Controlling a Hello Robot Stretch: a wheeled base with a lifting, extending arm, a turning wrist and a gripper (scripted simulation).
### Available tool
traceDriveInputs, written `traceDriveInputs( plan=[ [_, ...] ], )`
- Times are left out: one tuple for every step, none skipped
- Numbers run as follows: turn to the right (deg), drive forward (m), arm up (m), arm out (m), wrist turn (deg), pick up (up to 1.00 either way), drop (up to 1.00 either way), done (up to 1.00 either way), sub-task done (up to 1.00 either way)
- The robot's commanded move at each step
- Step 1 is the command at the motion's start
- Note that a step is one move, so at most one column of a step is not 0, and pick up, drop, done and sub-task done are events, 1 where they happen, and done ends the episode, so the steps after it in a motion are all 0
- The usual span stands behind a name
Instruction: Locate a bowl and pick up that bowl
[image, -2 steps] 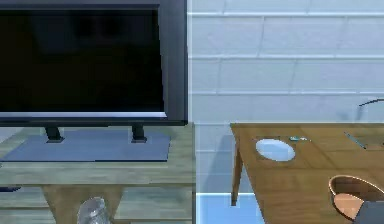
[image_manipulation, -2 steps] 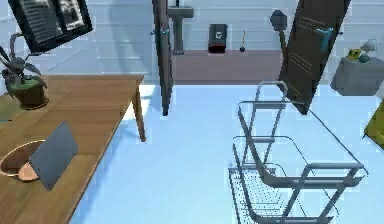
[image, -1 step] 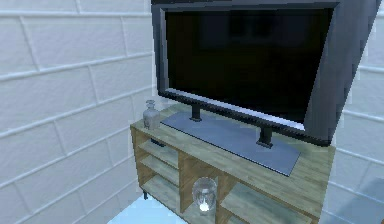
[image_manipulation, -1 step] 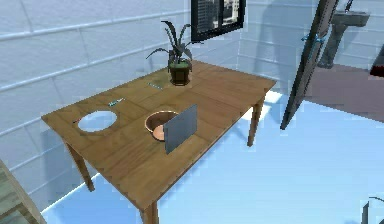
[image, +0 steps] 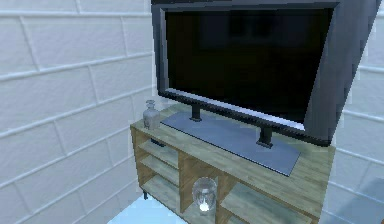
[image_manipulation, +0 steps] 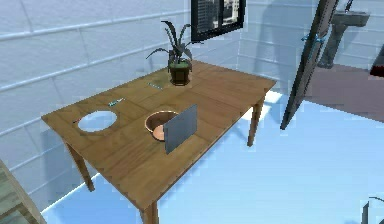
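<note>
Off to the gripper's reaching side, locating a brown bowl (image_manipulation: 157, 121) on the wooden table (image_manipulation: 125, 157); not yet grasping; unable to tell gripper's state.

It was a home, a lived-in room: a big television (image: 250, 60) sat on a wooden stand (image: 312, 172) across the forward view's right, and the arm side view's middle had a wooden table (image_manipulation: 130, 155) with a plate (image_manipulation: 98, 121), a bowl (image_manipulation: 157, 120) and a potted plant (image_manipulation: 178, 55).

so the bowl (image_manipulation: 157, 122) is round, reddish-brown with a pale inside, sitting upright mid table (image_manipulation: 120, 160), just 9 o'clock of the arm side view's centre
</note>
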Motion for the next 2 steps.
traceDriveInputs(
  plan=[
    [0.0,0.00,0.38,0.00,0.0,0.00,0.00,0.00,0.00],
    [0.0,0.00,0.00,0.50,0.0,0.00,0.00,0.00,0.00]
  ],
)
